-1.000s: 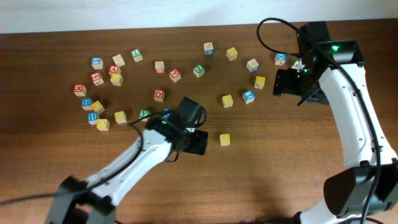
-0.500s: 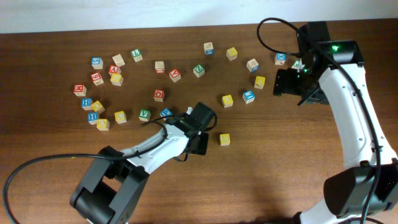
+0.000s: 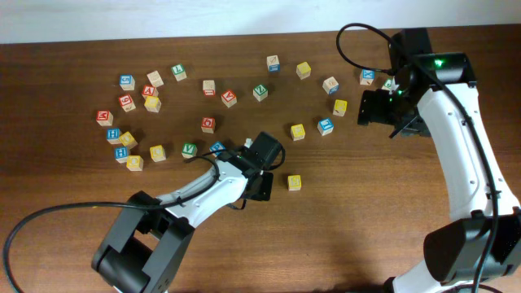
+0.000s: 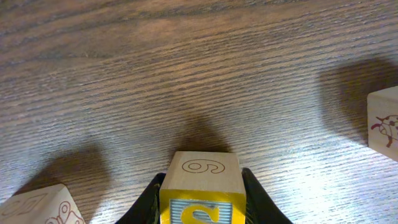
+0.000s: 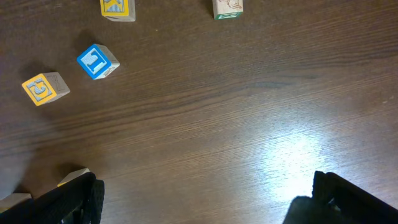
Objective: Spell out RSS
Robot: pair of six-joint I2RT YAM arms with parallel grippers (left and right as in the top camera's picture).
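While stretched low across the table point(image 3: 366, 236), clamps a yellow-faced cube point(image 4: 199, 177) in the left claw point(image 3: 259, 184), just left of the lone yellow cube point(image 3: 294, 182). Holds the right claw point(image 5: 208, 199) splayed apart, elbow high, far right of that cube.

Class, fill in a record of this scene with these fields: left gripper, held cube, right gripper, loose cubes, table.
left gripper: closed on a cube, a finger on each side
held cube: yellow front face, ring-shaped mark on top; cannot tell if lifted
right gripper: open, nothing between its fingers
loose cubes: scattered singly across the table's far half
table: dark wood
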